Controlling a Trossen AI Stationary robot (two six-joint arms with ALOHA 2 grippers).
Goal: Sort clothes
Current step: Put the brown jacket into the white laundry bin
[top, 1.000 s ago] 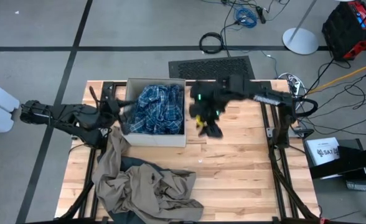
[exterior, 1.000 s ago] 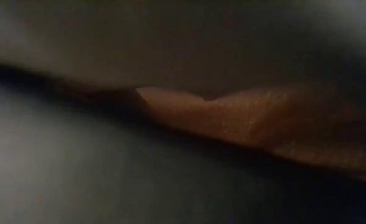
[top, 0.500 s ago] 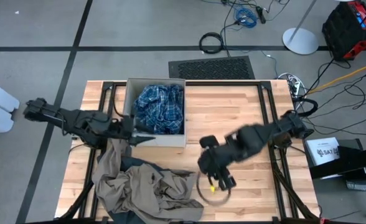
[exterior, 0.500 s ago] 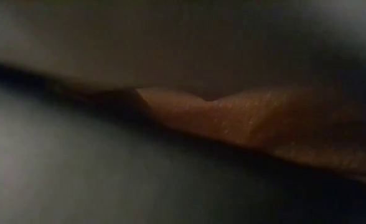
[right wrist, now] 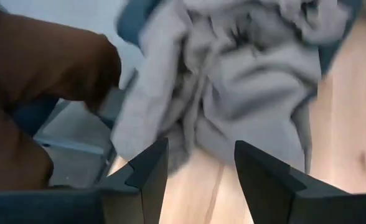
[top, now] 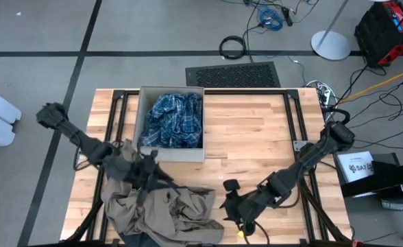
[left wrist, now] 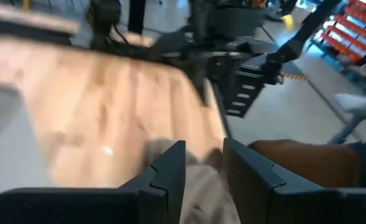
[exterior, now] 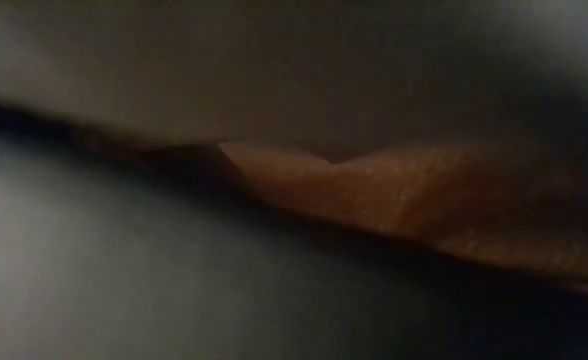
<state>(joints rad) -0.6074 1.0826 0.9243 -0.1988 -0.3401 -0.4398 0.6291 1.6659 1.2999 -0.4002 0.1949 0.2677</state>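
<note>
Left gripper [top: 151, 173] well above khaki garment [top: 162, 209] — fingers parted

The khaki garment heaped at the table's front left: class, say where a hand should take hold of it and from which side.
Pinch a raised fold near the middle of the khaki garment from straight above. It lies crumpled with standing ridges, and the left hand is already over it, so a top-down pinch probably suits best.

Both pincers [left wrist: 203, 163] [right wrist: 198, 163] part open, well above the table.
</note>
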